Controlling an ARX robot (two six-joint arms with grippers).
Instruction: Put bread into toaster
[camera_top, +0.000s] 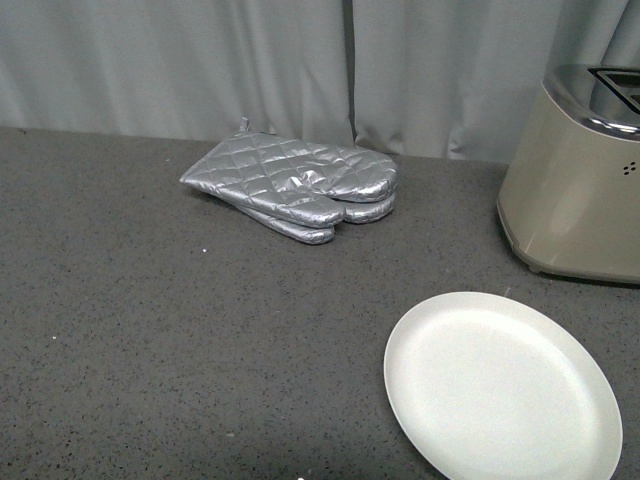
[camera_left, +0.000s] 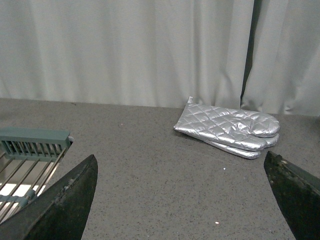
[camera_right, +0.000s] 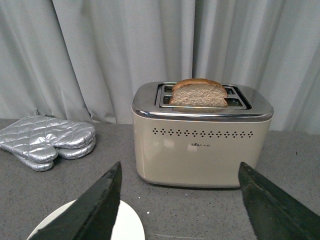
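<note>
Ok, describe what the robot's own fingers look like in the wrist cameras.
Only the fingers show. The left gripper has two black, tapered, wedge-shaped fingers with a rough matte surface. The right gripper has the same dark pointed fingers. No cables or markings are visible.

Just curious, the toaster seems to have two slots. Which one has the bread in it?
The slot nearer the right wrist camera holds the bread, standing upright and poking above the toaster top. The slot behind it looks empty.

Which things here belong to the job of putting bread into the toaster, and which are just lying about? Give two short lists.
Belong to the job:
- bread, standing in a slot
- toaster

Just lying about:
- oven mitts, stacked near the curtain
- white plate, bare
- rack at the counter's edge
</note>
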